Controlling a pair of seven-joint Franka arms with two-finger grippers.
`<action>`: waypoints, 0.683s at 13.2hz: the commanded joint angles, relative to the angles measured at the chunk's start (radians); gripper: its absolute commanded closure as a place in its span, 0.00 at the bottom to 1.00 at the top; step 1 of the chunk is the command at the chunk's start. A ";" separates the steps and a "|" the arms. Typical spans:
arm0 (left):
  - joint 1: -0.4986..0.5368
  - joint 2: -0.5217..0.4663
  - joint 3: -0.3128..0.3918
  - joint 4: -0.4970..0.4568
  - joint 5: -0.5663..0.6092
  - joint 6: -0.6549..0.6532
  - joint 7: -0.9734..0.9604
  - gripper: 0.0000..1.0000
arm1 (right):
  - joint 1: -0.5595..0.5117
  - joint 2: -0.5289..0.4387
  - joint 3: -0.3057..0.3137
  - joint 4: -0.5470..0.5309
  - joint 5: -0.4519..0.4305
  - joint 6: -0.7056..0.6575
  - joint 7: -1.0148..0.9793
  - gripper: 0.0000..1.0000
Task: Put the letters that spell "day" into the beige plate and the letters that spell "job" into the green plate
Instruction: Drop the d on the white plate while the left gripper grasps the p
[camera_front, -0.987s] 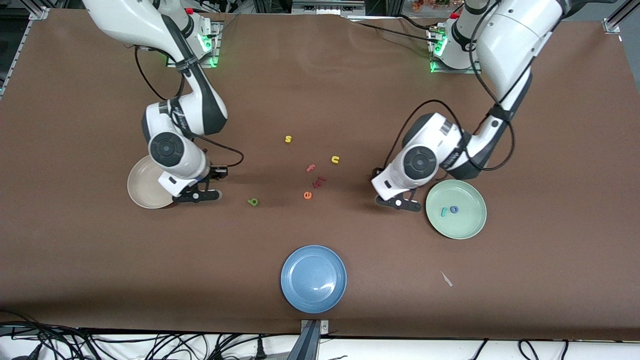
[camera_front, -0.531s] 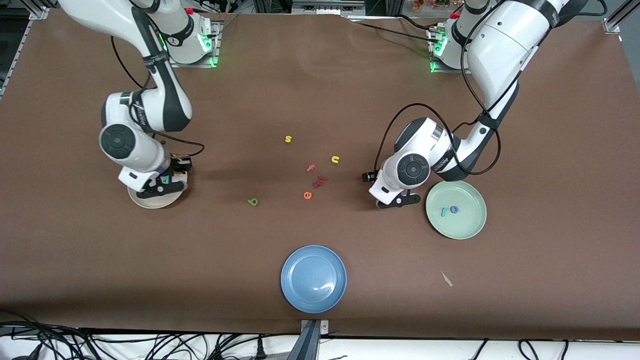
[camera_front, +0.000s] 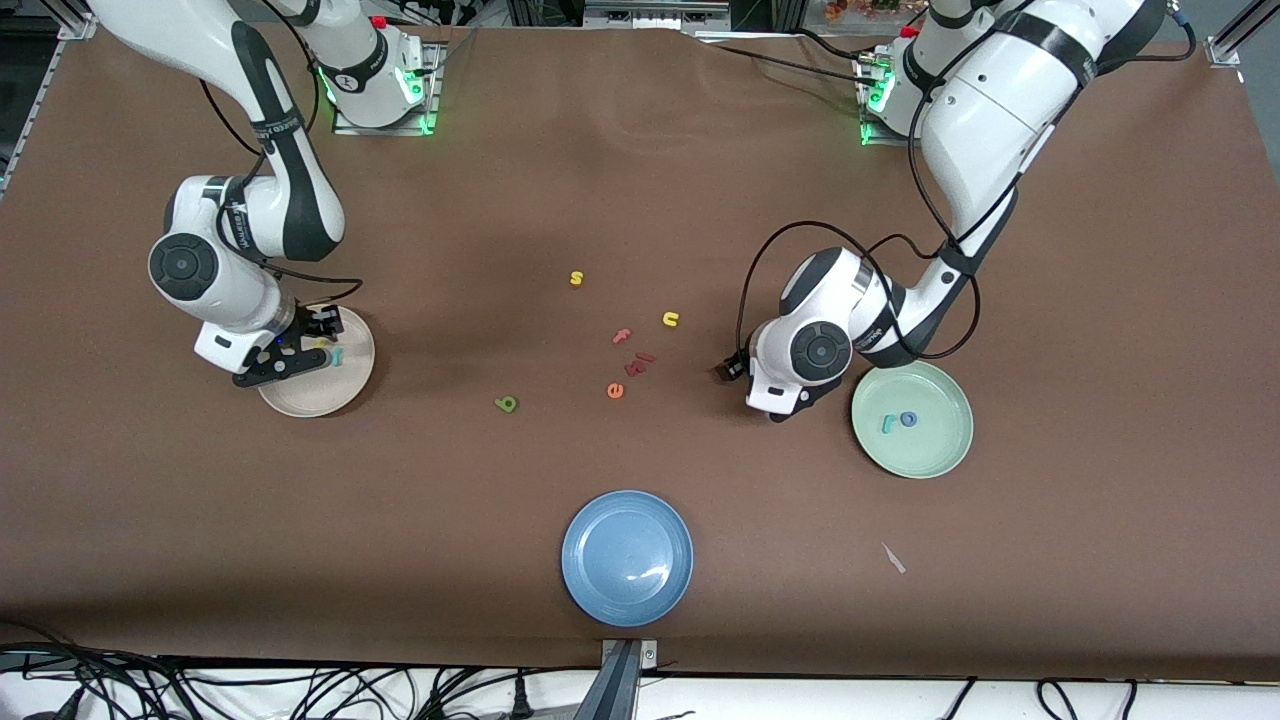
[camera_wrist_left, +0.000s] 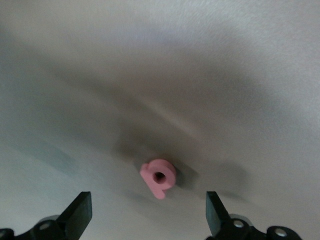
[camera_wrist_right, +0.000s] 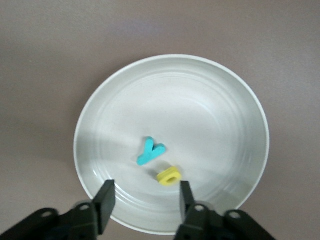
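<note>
We see the right gripper (camera_wrist_right: 145, 200) has moved over the beige plate (camera_wrist_right: 95, 115) and parted its jaws. The yellow a (camera_wrist_right: 169, 176) now lies loose in the lower middle of the wrist frame, beside the teal y (camera_wrist_right: 150, 151). Only the green d (camera_front: 506, 404), mid-frame on the table, remains for "day". The left gripper (camera_wrist_left: 147, 215) has dropped lower and hangs wide apart over the salmon-pink b (camera_wrist_left: 158, 177), just beside the green plate (camera_front: 940, 455).
</note>
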 joint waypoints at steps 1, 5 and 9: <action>-0.002 -0.005 -0.001 0.000 -0.035 0.008 -0.075 0.00 | 0.027 -0.007 0.012 0.051 0.064 -0.059 0.053 0.00; 0.004 -0.005 0.002 0.002 -0.026 0.010 -0.073 0.10 | 0.064 0.062 0.089 0.187 0.145 -0.148 0.217 0.00; 0.010 0.021 0.002 -0.004 -0.033 0.057 -0.075 0.34 | 0.064 0.159 0.184 0.296 0.147 -0.142 0.409 0.00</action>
